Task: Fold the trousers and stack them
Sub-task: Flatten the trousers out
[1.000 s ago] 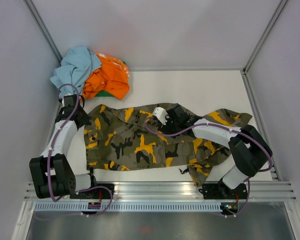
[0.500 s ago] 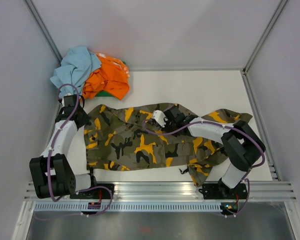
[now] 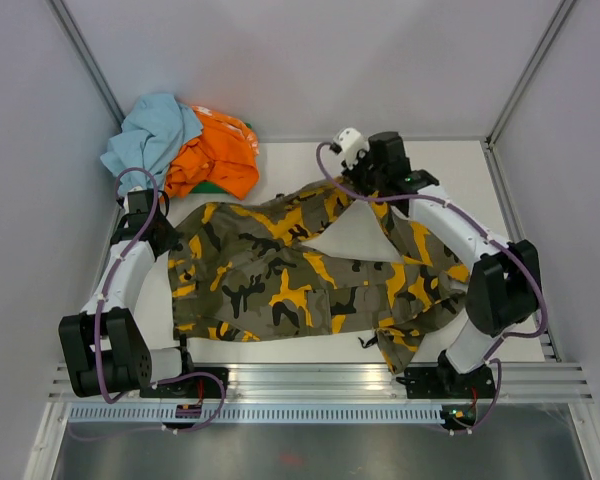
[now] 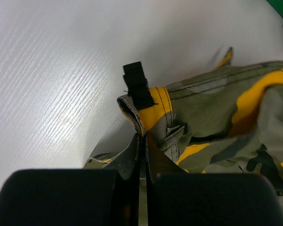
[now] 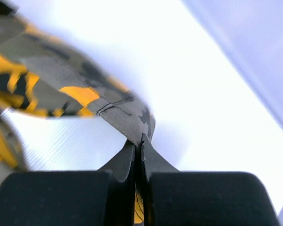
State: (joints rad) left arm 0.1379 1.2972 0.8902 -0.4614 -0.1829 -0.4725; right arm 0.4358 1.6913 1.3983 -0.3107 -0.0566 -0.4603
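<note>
Trousers (image 3: 280, 285): camouflage cargo pair, olive, black, grey and orange-yellow. They lie spread across the middle of the white worktop (image 3: 450, 170), long axis running left to right.

Hidden / unclear:
- The near right part of the cloth is bunched and runs under the right arm, so the leg ends there cannot be made out.
- The left edge of the trousers sits under the left arm's wrist in the top view. The pinch point itself is not visible from there.
- A pale triangle shows in the cloth right of centre. I cannot tell whether it is worktop or lining.
- The right wrist view is motion-blurred and the cloth pattern is smeared.

Claws:
- Left claw (image 4: 141, 146): fingers together, clamped on a fold of the trousers at their left end. Just beyond the tips is a folded hem with a yellow patch, carrying 1 black tab (image 4: 137, 87). Bare worktop lies to the left of it.
- Right claw (image 5: 140, 141): fingers together, clamped on an edge of the trousers. The cloth runs away to the left as a taut strip above the worktop. In the top view this claw (image 3: 365, 188) is at the far side of the worktop, and the far edge of the trousers is drawn up to it in a peak.

Surroundings: a pile of other clothes lies in the far left corner, apart from the trousers. It holds 1 light blue garment (image 3: 152, 130) and 1 orange garment (image 3: 215, 155), with a bit of green (image 3: 212, 187) at the near edge.
</note>
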